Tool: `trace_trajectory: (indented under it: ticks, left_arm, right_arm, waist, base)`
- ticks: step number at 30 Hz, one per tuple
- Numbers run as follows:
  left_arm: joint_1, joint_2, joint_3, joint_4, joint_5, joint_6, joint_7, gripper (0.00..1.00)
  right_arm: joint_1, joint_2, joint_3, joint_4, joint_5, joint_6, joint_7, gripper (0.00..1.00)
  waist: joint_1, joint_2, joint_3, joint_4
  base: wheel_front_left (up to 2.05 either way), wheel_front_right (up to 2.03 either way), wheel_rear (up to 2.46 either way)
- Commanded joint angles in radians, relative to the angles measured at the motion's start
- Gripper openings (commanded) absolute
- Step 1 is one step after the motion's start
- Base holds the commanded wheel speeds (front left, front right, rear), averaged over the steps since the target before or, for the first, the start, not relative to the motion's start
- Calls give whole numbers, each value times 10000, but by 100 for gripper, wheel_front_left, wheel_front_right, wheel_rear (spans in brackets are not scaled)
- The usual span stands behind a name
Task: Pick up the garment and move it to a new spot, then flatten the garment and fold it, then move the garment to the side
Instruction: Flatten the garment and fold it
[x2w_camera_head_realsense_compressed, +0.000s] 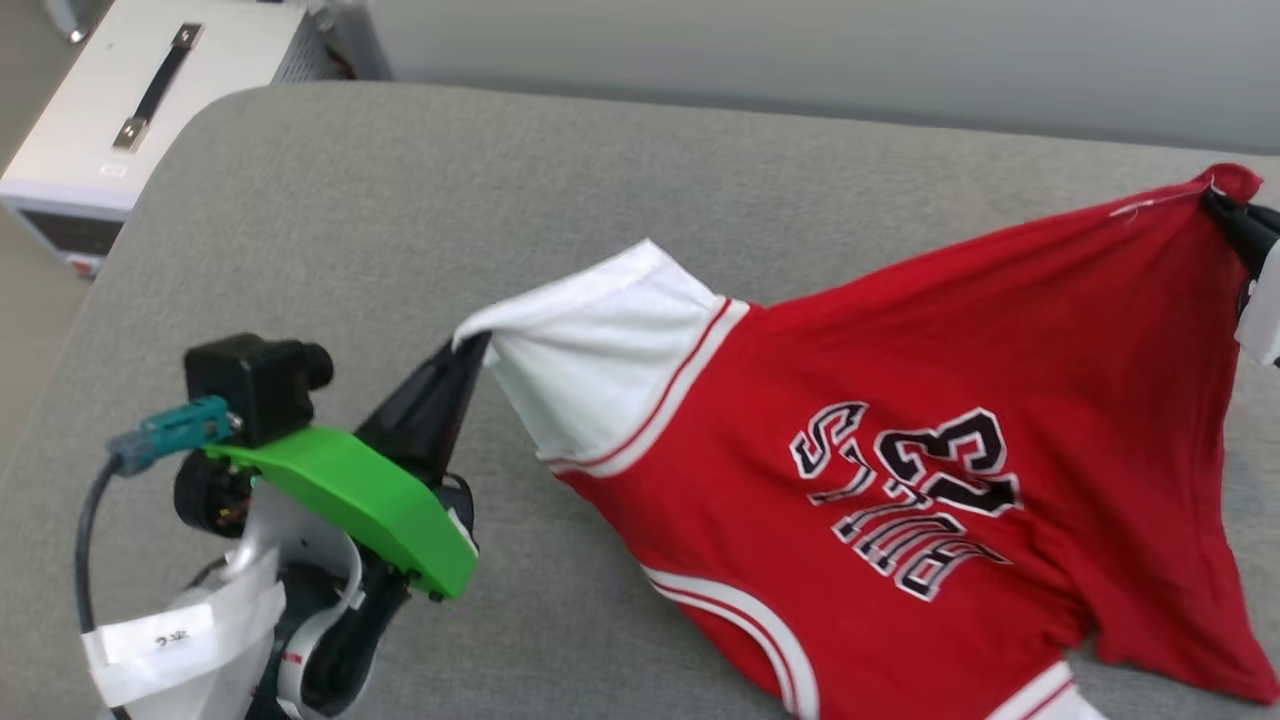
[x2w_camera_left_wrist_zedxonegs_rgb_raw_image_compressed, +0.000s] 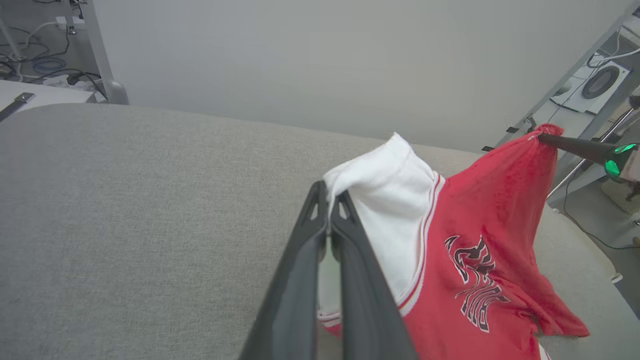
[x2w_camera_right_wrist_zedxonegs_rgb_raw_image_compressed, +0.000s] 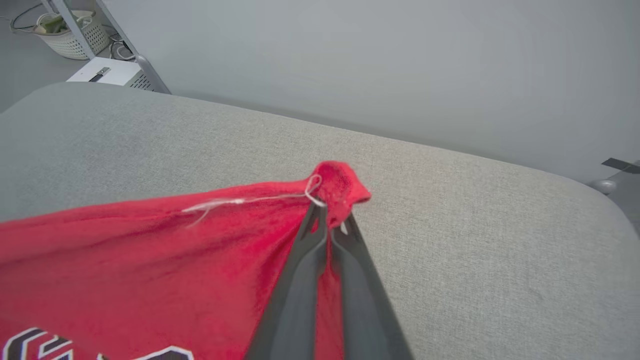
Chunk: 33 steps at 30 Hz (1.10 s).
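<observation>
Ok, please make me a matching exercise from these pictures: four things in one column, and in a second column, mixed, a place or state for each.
Column one
1. left pincer
2. right pincer
3. black lettering
4. white case

Column two
A. beside the far-left corner of the grey cushion
B. shut on a red corner of the garment
C. shut on the white sleeve
D. on the garment's red front

Pairs: 1-C, 2-B, 3-D, 4-A

Overhead head, close wrists, shared garment (x2w_camera_head_realsense_compressed: 900, 330)
</observation>
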Motion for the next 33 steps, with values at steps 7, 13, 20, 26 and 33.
trace_trajectory:
  ticks: [7,13,20,26,33]
  left_arm:
    - [-1144,-245,596,-333,386,312,-752,0]
    - [-1891,-382,969,-346,699,487,-1286,0]
    - [-2771,-516,1232,-262,1000,604,-1763,0]
    - [-3513,-522,1387,-180,1233,650,-2012,0]
    - [-4333,-223,1438,10,1514,455,-2061,0]
  right_arm:
    - [365,106,-499,-1196,90,-6,-329,0]
    - [697,396,-1034,-2158,-64,-6,-403,0]
    - [1097,856,-1697,-3108,-340,-6,-380,0]
    - [1218,1332,-2253,-3761,-586,-6,-493,0]
    - [1039,1560,-2622,-4230,-814,-6,-641,0]
  waist:
    - [0,0,-1183,-1174]
    - [0,0,-1585,-1560]
    - [0,0,-1922,-1822]
    - [0,0,-1899,-1935]
    - [0,0,-1399,-1935]
  base:
    - [0,0,0]
    - [0,0,0]
    - [0,0,0]
    - [0,0,0]
    - [0,0,0]
